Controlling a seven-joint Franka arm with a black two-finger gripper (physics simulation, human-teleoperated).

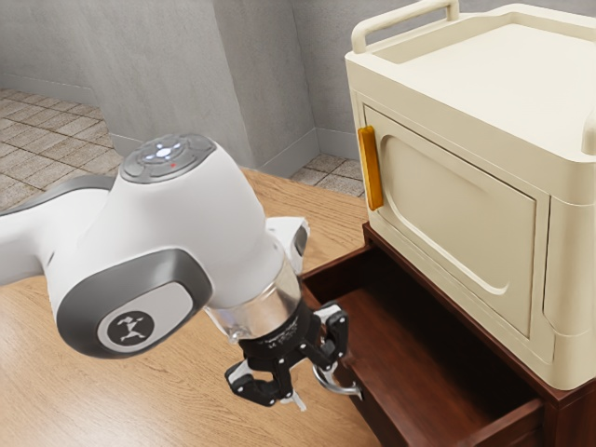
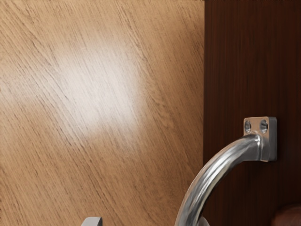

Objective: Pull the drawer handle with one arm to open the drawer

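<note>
And the drawer (image 1: pixel 428 372) stands open here, no doubt about that: it juts out from the dark wooden base (image 1: pixel 573 414) under the cream cabinet (image 1: pixel 466 70), with a broad stretch of its inner floor on show. Down at its front face, there's the target, the curved metal handle (image 2: pixel 221 162), bowing outward over the wooden table (image 1: pixel 56 354). The gripper (image 1: pixel 310 384) is right there with it, its two fingers standing well apart, one out beyond the bow and the other close in by the drawer front, the metal running between them. No clamp on it from both sides, so nothing is pinched; whether the inner finger actually touches the handle, I can't tell. That placement looks good for hooking and drawing rather than squeezing, in my reading. So where are we in the job? The main part, getting that drawer open, looks done, and I'd call this the closing stretch. How much travel is left in the runner, the pictures don't say. If more opening is wanted, it should take a steady pull straight out from the base, keeping the inner finger behind the bow; drift sideways and it could slip off. Otherwise, all that remains is easing clear of the handle without nudging the drawer back in.
</note>
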